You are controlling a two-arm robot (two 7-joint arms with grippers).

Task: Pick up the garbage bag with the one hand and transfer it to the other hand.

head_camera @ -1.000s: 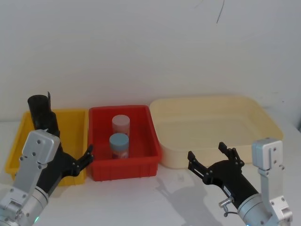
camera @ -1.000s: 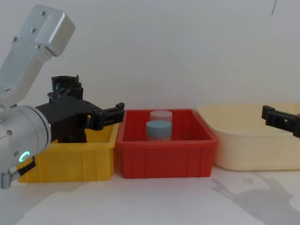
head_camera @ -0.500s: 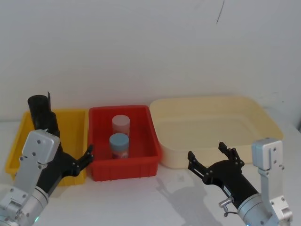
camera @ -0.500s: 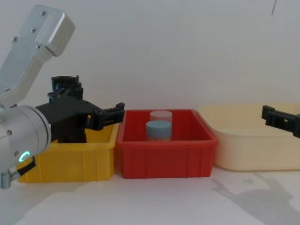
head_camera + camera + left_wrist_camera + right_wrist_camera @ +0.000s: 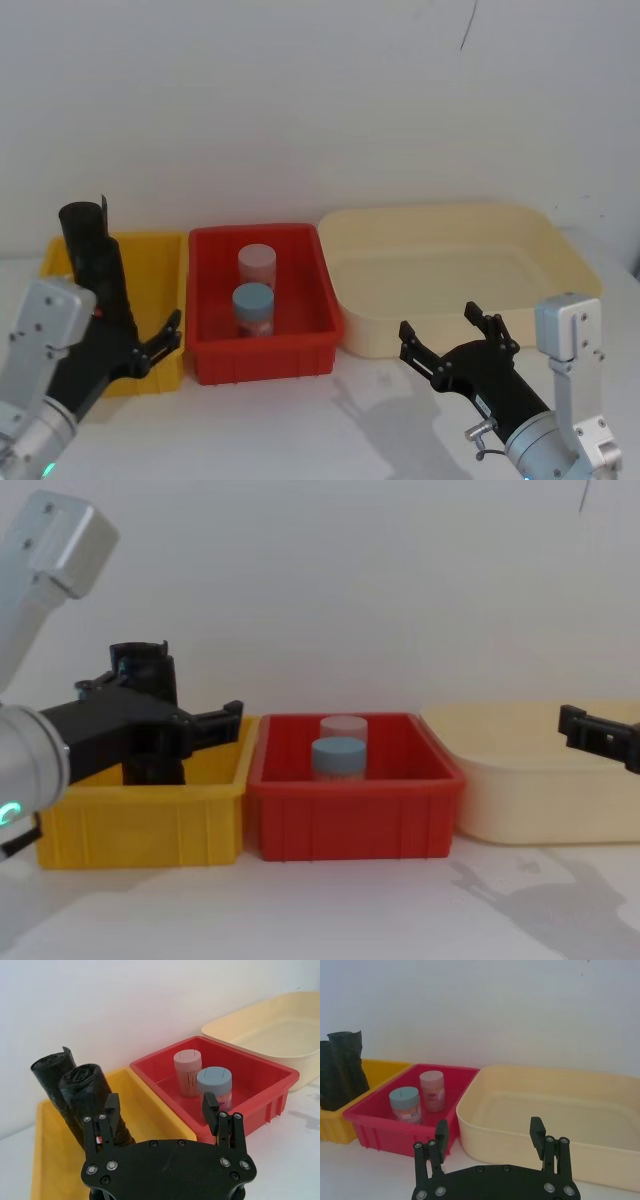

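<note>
1. The garbage bag (image 5: 86, 1094), a thick black crinkly roll, stands tilted inside the yellow bin (image 5: 150, 1110), at the centre left of the left wrist view.
2. A slimmer black roll (image 5: 49, 1076) with a flared top leans just behind it, and the two appear to touch.
3. The left claw (image 5: 161, 1109) reaches in from the lower left of the head view, over the front of the yellow bin. Its fingers are spread apart and grip nothing.
4. In the left wrist view one finger (image 5: 111, 1110) shows in front of the garbage bag's lower part. I cannot tell whether it touches the roll, and the roll is not between the fingers.
5. The right claw (image 5: 440, 322) hangs at the lower right of the head view, above the white table (image 5: 330, 420) and in front of the cream tub (image 5: 560, 262). It is released and empty.
6. The red bin (image 5: 300, 352) sits between the yellow bin and the cream tub, close beside each.
7. Two jars stand upright in the red bin: a blue-lidded jar (image 5: 253, 308) in front and a pale jar (image 5: 256, 264) just behind it.
</note>
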